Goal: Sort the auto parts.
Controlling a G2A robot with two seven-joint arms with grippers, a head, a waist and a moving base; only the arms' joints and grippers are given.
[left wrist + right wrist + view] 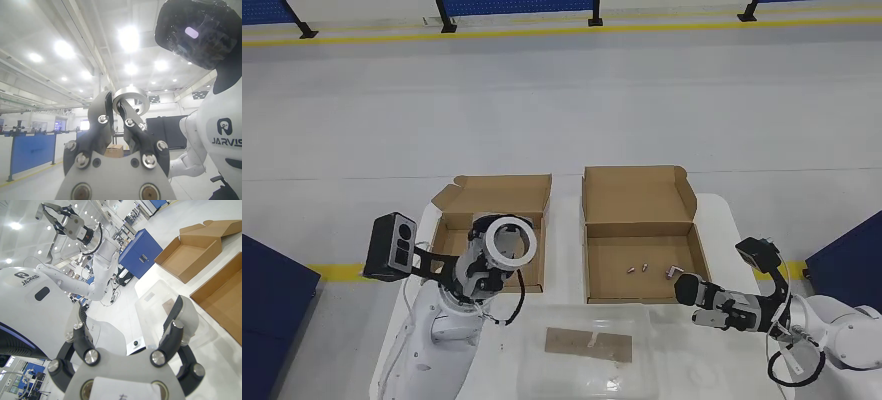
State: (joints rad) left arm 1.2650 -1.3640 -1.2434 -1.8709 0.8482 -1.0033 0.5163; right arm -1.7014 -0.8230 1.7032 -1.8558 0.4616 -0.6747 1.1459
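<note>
top view: the metal ring is held raised over the left cardboard box; small parts are seen in the right cardboard box, with the right gripper just beside its near corner.
left wrist view: the left gripper is clamped on the ring's wall, one finger inside it.
right wrist view: the right gripper's fingers are spread wide apart over a clear bin.

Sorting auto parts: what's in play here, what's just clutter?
Job: metal ring in left gripper; small parts in right box; left box; clear bin; open right gripper.
Lying about: blue cabinet; brown card in the bin.
</note>
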